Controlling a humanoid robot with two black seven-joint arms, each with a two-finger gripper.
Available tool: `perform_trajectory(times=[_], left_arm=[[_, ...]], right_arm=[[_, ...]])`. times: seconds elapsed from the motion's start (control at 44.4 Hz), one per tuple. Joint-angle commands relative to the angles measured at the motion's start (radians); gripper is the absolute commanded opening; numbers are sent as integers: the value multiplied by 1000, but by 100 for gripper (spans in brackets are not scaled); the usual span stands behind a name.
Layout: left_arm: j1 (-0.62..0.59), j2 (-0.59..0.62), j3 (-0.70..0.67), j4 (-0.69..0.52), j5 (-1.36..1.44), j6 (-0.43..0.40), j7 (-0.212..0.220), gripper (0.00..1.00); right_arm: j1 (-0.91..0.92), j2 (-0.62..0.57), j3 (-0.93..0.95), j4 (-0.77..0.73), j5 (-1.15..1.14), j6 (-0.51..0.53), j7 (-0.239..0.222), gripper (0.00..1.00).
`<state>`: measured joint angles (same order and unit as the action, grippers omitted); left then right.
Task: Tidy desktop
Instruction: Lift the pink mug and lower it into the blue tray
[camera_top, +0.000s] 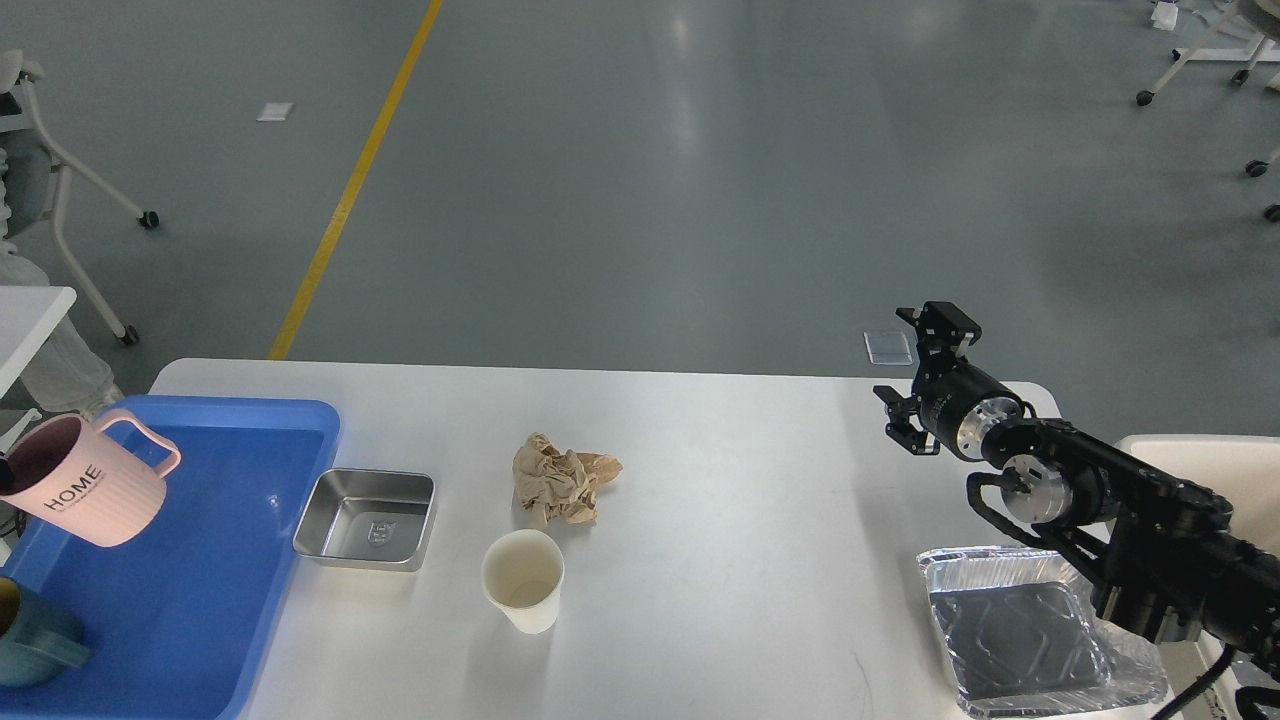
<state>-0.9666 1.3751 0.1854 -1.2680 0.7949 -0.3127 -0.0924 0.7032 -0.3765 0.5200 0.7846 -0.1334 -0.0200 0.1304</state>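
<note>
The right gripper (915, 385) hangs in the air over the far right part of the desktop (740, 520), and its two fingers look spread apart with nothing between them. The left gripper is not in the picture, so its state cannot be told. The desktop lies under the gripper and spreads out far to its left. Down near the arm, close to the robot, sits a shiny foil tray (1030, 625) at the table's edge. Well off to the gripper's left lie a crumpled brown paper (560, 482) and, a bit nearer the robot, a paper cup (523, 580) standing up. Farther left is a small steel tray (366, 519), just beside a big blue tray (190, 550). A pink HOME mug (85, 480) is tilted over the blue tray's far left side; what holds it is cut off. A teal mug (30, 635) sits in the tray's near corner. The paper cup is light, so a bump from the arm could knock it over. The paper could slip out of a loose pinch. The foil tray could bend if the arm presses it.
</note>
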Motion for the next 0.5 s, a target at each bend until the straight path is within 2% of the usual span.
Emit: perform_trajectory(times=[0.0, 0.293, 0.473], left_arm=[[52, -31, 49, -1, 4, 59, -27, 1], [196, -68, 48, -1, 15, 155, -30, 1], [233, -108, 48, -1, 14, 205, -29, 1]], right_arm=[[-1, 1, 0, -2, 0, 0, 0, 100], [-7, 19, 0, -21, -25, 0, 0, 100], [-7, 22, 0, -21, -25, 0, 0, 100]])
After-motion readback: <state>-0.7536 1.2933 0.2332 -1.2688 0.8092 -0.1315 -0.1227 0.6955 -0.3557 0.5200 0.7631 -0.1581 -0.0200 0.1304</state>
